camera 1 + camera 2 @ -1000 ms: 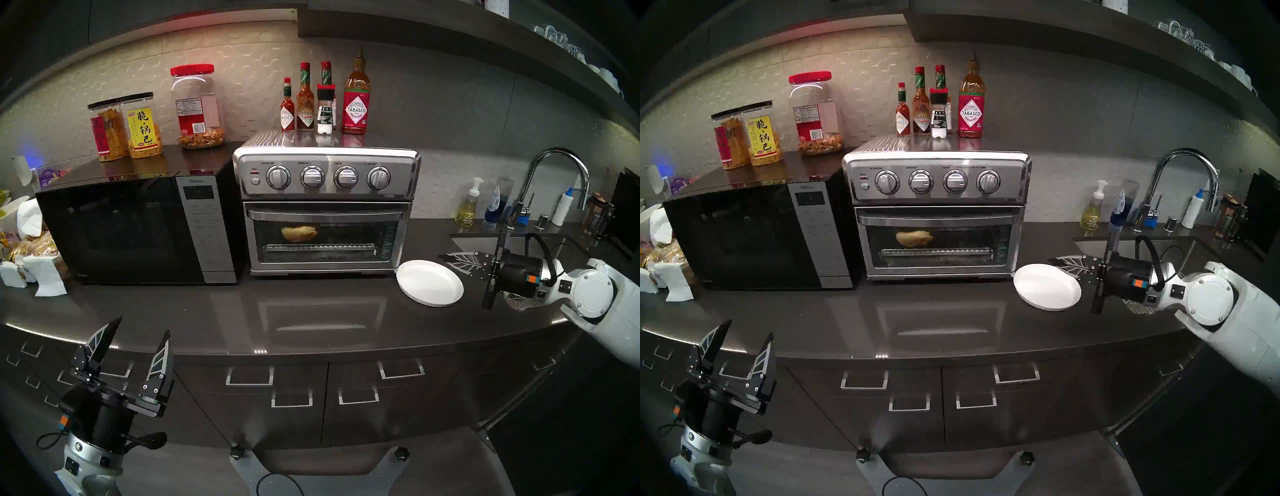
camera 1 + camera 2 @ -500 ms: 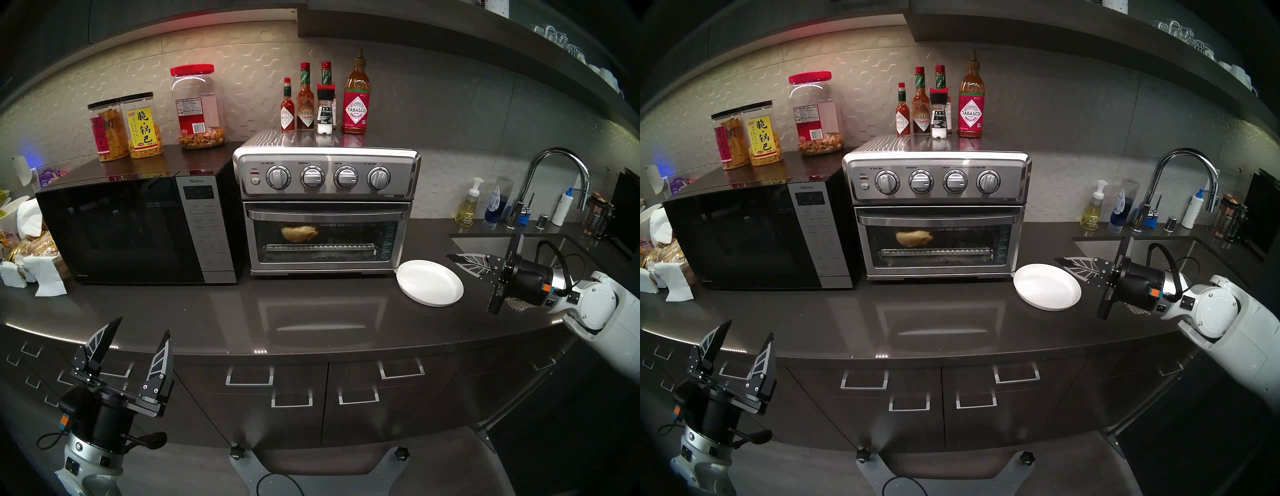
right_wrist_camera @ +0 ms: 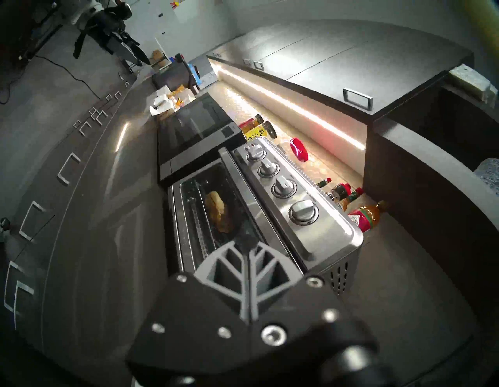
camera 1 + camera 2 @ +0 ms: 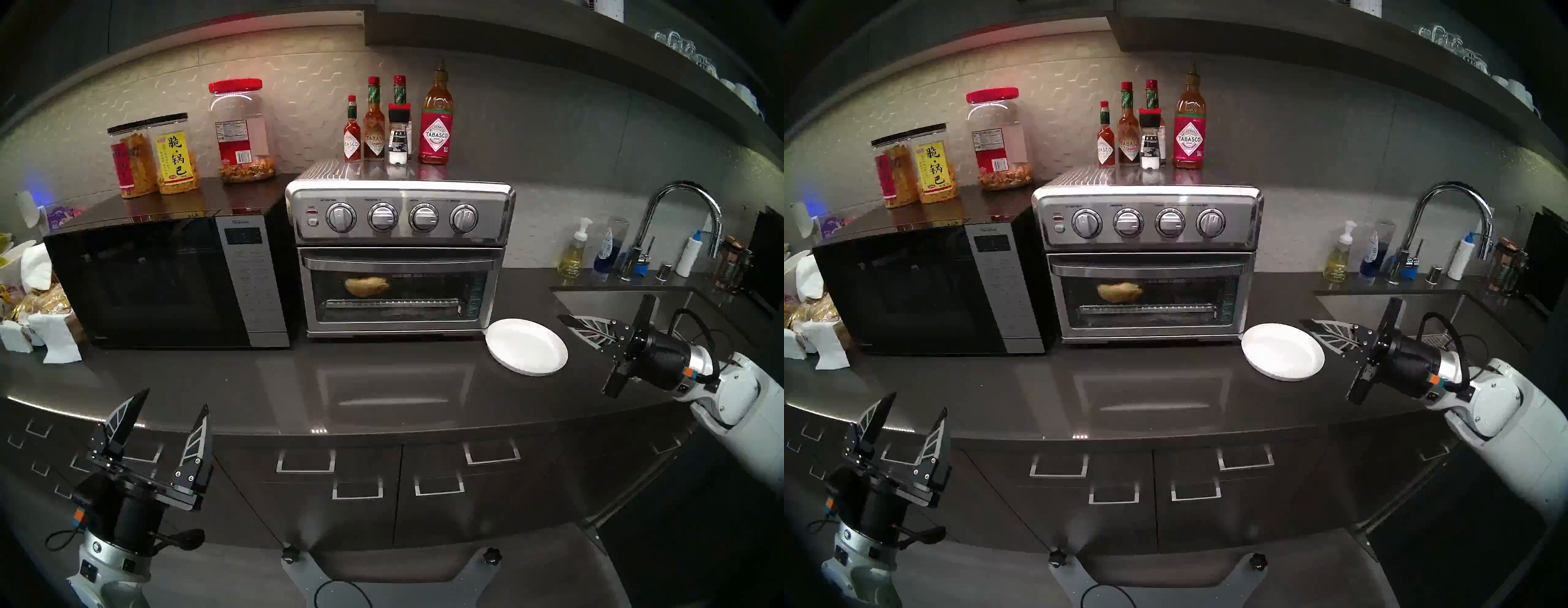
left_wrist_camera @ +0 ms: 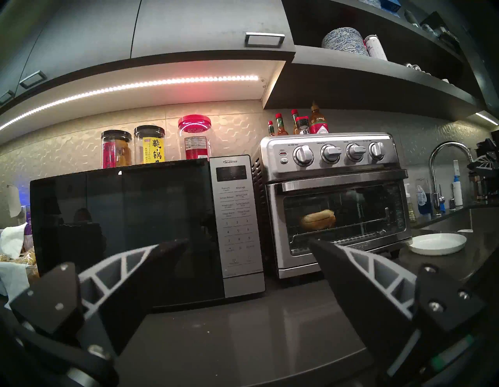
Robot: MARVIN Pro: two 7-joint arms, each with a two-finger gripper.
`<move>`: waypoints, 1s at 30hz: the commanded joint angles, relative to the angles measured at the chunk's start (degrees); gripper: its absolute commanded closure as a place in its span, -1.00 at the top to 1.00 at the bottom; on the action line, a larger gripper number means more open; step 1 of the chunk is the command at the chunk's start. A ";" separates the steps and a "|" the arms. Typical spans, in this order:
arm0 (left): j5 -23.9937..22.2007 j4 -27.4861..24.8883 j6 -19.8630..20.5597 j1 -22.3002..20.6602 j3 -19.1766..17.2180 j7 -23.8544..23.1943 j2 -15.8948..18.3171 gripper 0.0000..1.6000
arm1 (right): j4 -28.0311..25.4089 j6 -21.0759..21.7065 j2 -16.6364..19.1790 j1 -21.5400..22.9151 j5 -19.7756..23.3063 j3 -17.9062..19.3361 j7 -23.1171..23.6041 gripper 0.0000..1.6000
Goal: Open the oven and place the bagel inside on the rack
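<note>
**Jaws empty, bagel behind the glass**

Pressed flat together and holding nothing, the right gripper (image 4: 570,321) hangs above the bench (image 4: 382,382) on the sink side of the white plate (image 4: 526,346), touching neither. From its own camera the two fingers meet in one seam with no gap. At the near left edge of the bench the left gripper (image 4: 172,405) points forward with its jaws spread wide, also empty and clear of everything.

Between them sits the oven (image 4: 399,254), door up and shut. Through the glass the bagel (image 4: 367,286) lies on the rack (image 4: 392,303), toward the left side. The plate is bare.

To my eye the placing is done, so what remains is a tidy retreat. Doing that well means keeping the right arm above the plate's rim and away from the faucet (image 4: 679,220) behind it, and leaving the oven's handle alone so the door is not jogged open.
</note>
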 commanded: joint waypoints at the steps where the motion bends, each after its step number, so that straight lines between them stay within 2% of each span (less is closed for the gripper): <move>1: -0.03 -1.02 -0.19 -0.02 -0.07 -0.09 0.05 1.00 | -3.35 -0.83 -4.84 -6.66 0.89 5.73 1.03 -0.76; 13: -0.05 -1.15 -0.16 0.05 -0.11 -0.16 -0.01 1.00 | -8.86 0.97 -13.52 -14.77 0.77 16.99 5.72 -0.76; 15: -0.07 -1.19 -0.16 0.08 -0.12 -0.17 -0.02 1.00 | -10.59 1.82 -15.58 -17.60 0.86 20.05 6.72 -0.76; 16: -0.07 -1.20 -0.15 0.09 -0.12 -0.18 -0.03 1.00 | -10.63 2.18 -15.47 -16.78 0.98 19.95 7.40 -0.76; 17: -0.07 -1.22 -0.15 0.10 -0.12 -0.18 -0.03 1.00 | -11.64 2.77 -16.86 -18.17 0.97 21.48 7.92 -0.76; 18: -0.07 -1.24 -0.14 0.12 -0.13 -0.18 -0.04 1.00 | -11.68 3.15 -16.46 -17.79 1.19 21.53 8.43 -0.76; 20: -0.07 -1.28 -0.13 0.14 -0.13 -0.19 -0.06 1.00 | -13.75 4.56 -19.09 -20.45 1.34 24.51 9.66 -0.76; 24: -0.08 -1.34 -0.10 0.19 -0.15 -0.19 -0.08 1.00 | -15.49 6.39 -20.63 -22.03 1.92 26.82 11.35 -0.76; 29: -0.07 -1.47 -0.03 0.30 -0.17 -0.18 -0.13 1.00 | -20.05 10.76 -25.17 -26.66 3.30 32.31 14.43 -0.76; 30: -0.07 -1.49 -0.01 0.32 -0.17 -0.18 -0.14 1.00 | -19.73 11.13 -24.42 -25.94 3.76 31.97 14.99 -0.76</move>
